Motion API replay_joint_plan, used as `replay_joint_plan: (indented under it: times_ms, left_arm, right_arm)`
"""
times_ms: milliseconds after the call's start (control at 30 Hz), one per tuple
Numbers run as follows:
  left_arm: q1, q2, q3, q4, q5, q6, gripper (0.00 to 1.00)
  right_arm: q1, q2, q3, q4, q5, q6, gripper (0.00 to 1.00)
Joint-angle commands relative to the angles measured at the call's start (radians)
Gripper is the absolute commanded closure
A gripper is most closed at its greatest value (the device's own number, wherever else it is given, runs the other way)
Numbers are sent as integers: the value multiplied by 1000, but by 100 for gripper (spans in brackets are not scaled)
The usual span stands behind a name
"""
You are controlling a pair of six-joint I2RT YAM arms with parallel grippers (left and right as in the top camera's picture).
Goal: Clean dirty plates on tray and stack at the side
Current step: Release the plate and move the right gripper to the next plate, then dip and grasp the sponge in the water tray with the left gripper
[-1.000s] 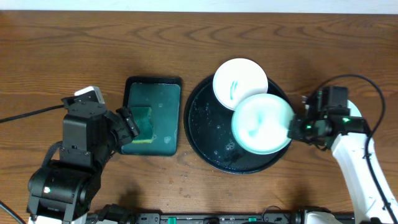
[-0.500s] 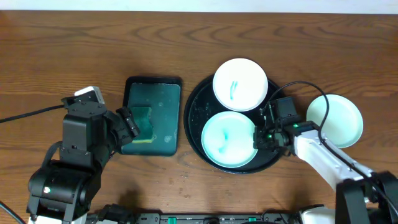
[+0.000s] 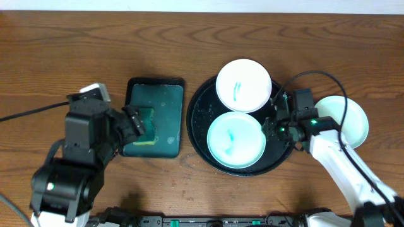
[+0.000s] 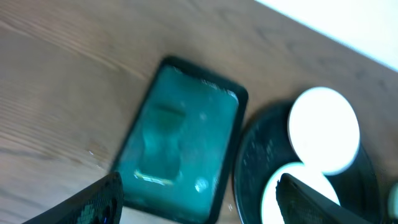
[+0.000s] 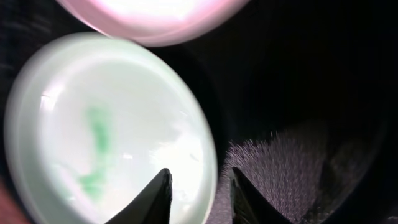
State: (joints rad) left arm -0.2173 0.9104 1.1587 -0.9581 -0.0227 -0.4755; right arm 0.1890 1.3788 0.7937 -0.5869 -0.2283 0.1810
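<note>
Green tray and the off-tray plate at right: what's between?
Overhead: the black tray, its back plate and front plate, both smeared, plus the right gripper at its right rim.

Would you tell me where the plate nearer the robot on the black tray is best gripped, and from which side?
Probably its right rim, from the right with the right gripper: the plate lies flat in the tray, so only the raised edge fits between the jaws, and the other plate crowds its far side.

Wooden table (image 3: 76,44), black tray (image 3: 198,120), green tray (image 3: 166,110), plate (image 3: 357,127)
</note>
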Motion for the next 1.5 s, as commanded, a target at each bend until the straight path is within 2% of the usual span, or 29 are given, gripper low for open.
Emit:
replay_joint_plan:
  times_ms: [0,167,233,367,533,633,767,833,967,1167,1400,1467]
  left_arm:
    - [4,71,-10,-26,82,-15,21]
    - [4,226,-66,-31,-23,-7,24]
    - [4,317,-90,-22,-51,-4,35]
    - [4,505,-102,13,-41,25,46]
    - [31,718,-102,116,-40,75,47]
    - [68,809,-102,180,14,75,48]
    - [122,895,-102,224,33,75,58]
    - [147,919,-102,242,40,75,66]
    - [169,923,-102,249,85,76,91]
    - [167,920,-97,245,206,129,93]
    - [166,841,-58,179,217,167,93]
    - [166,781,-53,165,217,169,93]
  right_arm:
    - [-4,-70,24,-21,-24,-64,70]
    - [-4,-109,24,-57,-25,-63,71]
    - [-4,-109,23,-72,-24,-63,71]
    - [-4,-109,23,-97,-24,-63,70]
    - [-4,-109,23,-121,-24,-63,70]
    - [-4,-109,23,-131,-24,-63,70]
    - [-4,-109,22,-144,-24,-63,72]
    - [-4,-109,22,-148,-24,-63,73]
    - [-4,-109,22,-149,-24,-63,73]
    - [-4,-109,22,-147,-24,-63,73]
    - [-4,-109,22,-146,-24,-63,74]
    - [-4,-109,22,-142,-23,-62,77]
